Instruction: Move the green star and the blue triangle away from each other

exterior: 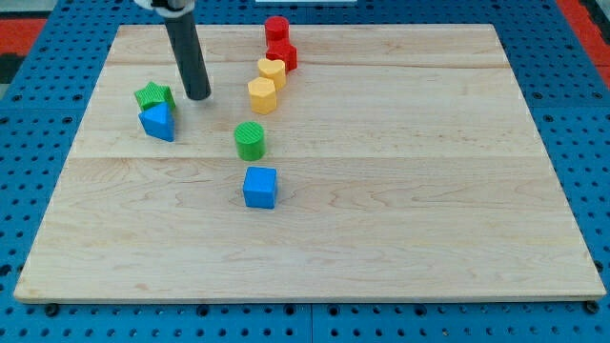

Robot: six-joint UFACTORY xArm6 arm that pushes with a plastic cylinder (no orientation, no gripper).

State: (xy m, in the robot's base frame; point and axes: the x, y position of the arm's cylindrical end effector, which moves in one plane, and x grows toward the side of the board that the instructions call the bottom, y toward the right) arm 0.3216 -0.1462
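Looks like a lab or robot test bench here. A pale wooden board (381,238) lies flat on a blue pegboard (572,86), its rows of holes running along every edge. Small plastic blocks (259,187) in plain colours sit scattered on the board, the kind made for trials. A dark rod (189,52) drops in from the view's top, and my tip (198,96) meets the wood. A strip of red shows at both top corners.
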